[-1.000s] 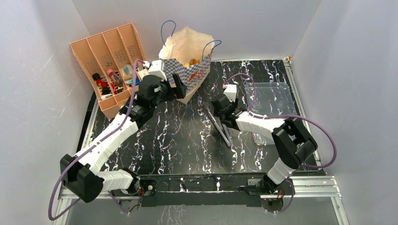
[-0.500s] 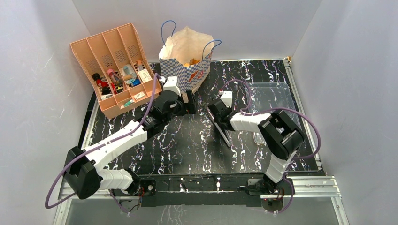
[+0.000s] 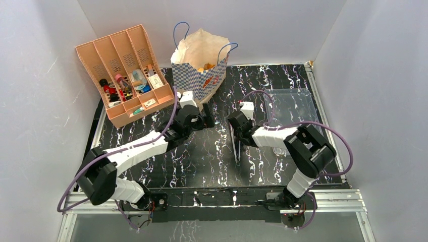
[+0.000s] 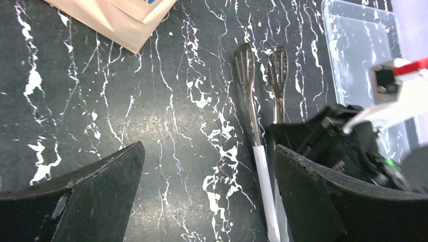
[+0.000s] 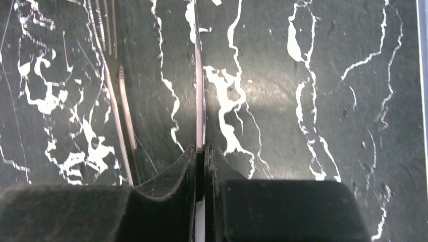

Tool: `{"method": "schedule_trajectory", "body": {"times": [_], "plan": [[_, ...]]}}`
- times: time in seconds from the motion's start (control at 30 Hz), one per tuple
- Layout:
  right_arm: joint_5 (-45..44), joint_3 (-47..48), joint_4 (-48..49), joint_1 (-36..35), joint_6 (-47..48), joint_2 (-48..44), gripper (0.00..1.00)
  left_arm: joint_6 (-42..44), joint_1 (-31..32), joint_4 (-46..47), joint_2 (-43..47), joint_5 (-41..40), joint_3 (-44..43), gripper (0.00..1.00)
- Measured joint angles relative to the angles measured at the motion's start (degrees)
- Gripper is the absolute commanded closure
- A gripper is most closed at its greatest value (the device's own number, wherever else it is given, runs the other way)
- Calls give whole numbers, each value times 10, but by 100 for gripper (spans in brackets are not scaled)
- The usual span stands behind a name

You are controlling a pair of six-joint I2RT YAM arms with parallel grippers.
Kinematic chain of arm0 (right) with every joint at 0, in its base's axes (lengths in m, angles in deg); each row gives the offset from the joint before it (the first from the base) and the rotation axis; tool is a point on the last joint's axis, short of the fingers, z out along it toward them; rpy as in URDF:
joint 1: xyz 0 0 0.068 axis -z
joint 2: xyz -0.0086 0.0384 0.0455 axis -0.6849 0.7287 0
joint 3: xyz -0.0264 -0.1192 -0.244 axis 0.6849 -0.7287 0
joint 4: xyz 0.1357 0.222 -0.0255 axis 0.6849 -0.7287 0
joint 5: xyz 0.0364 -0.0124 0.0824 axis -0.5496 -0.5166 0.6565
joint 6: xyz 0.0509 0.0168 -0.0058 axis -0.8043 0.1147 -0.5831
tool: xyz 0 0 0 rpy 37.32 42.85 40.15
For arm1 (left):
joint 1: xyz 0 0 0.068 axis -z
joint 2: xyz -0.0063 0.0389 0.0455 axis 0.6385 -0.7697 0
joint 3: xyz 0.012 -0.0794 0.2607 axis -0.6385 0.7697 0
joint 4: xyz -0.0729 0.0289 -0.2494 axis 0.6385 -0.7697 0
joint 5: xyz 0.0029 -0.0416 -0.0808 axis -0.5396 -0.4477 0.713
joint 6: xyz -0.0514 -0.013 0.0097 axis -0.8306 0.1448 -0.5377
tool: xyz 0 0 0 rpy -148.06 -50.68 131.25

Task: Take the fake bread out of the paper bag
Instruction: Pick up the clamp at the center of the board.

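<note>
Small orange-and-tan toy breads (image 3: 207, 67) are glimpsed only inside the open mouth of the tan kraft paper bag with the blue-and-white checkered band (image 3: 198, 78). The bag stands upright at the upper centre of the overhead view. No bread is out yet; number and kinds cannot be told.

The left pincer (image 3: 208, 120) is held just below the bag's lower right corner. It is spread wide, with nothing between its fingers (image 4: 75, 201), and is the nearer of the two to the bag.

The right pincer (image 3: 235, 132) is placed just right of it and is closed narrow on one blade of the metal tongs (image 3: 236, 148). That blade is seen edge-on in the right wrist view, with the other blade beside it over the black marbled table (image 3: 202, 161). The tongs' long axis runs roughly top to bottom of the overhead frame, spoon ends uppermost.

The toy breads lie up and left of the held tongs, behind the bag's wall. A lift over the rim is judged necessary. The blue cord handles (image 3: 180, 30) and the tall paper wall could be snagged.

An orange slotted organiser (image 3: 90, 68) is noted at upper left and a clear plastic tray (image 3: 290, 101) at right. Both are well apart from that path.
</note>
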Motion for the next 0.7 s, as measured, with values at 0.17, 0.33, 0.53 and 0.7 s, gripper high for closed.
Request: {"method": "schedule_trajectory", "body": {"times": [0.17,0.33,0.53,0.7], "plan": [[-18,-23,-19,-28,2,-47,100,-21,15,14,-64,-6,-14,2],[-59,-21,-35,-87,0,-79,100,-35,36,28,-130,-7,-48,2],[-99,-20,-82,-121,-16,-99,100,-49,53,36,-150,-21,-59,2],[-129,-20,-126,-126,-28,-131,100,-55,66,47,-149,-21,-65,2]]}}
